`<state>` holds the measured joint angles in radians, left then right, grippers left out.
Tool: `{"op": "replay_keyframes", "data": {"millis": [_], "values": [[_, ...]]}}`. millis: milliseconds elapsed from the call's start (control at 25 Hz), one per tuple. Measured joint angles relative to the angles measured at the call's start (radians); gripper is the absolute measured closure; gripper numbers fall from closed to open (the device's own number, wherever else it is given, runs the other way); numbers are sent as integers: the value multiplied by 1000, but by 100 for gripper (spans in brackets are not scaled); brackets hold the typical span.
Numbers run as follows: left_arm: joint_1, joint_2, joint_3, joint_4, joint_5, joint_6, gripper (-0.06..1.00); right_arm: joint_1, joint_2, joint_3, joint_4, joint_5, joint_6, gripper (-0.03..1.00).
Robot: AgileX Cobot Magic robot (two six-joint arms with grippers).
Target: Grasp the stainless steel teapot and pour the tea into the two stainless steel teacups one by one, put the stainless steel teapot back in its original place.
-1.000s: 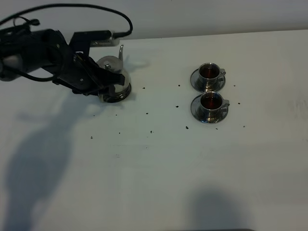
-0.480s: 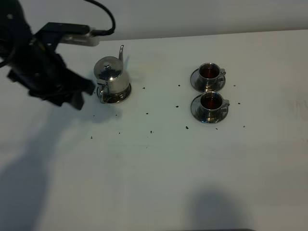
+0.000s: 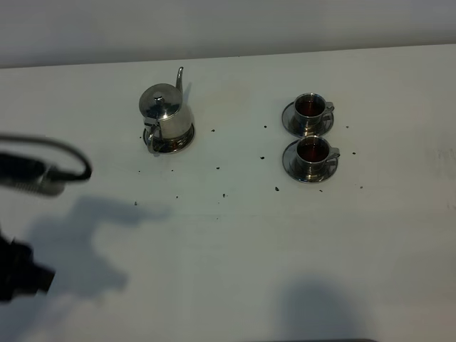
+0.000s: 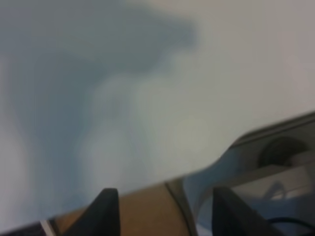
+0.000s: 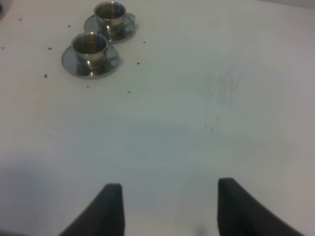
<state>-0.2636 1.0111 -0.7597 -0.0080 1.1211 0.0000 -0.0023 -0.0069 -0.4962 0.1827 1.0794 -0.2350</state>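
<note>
Stainless steel teapot (image 3: 166, 121) is seen standing upright at the far left of the white table (image 3: 235, 242), free of any grip. Well to its right, the two stainless steel teacups (image 3: 311, 112) (image 3: 312, 155) are set on saucers, dark tea (image 3: 311, 149) showing in each. The left gripper (image 4: 162, 216) and the right gripper (image 5: 167, 209) are both held spread apart, nothing between the fingers.
</note>
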Motion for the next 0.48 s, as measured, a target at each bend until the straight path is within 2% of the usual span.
{"op": "replay_keyframes", "data": {"millis": [200,480], "values": [[0,-191,199,8,-89,-9,48,0,0,0,0,0,0,55],[0,-329,250,8,-77,-19,48,0,0,0,0,0,0,55]]}}
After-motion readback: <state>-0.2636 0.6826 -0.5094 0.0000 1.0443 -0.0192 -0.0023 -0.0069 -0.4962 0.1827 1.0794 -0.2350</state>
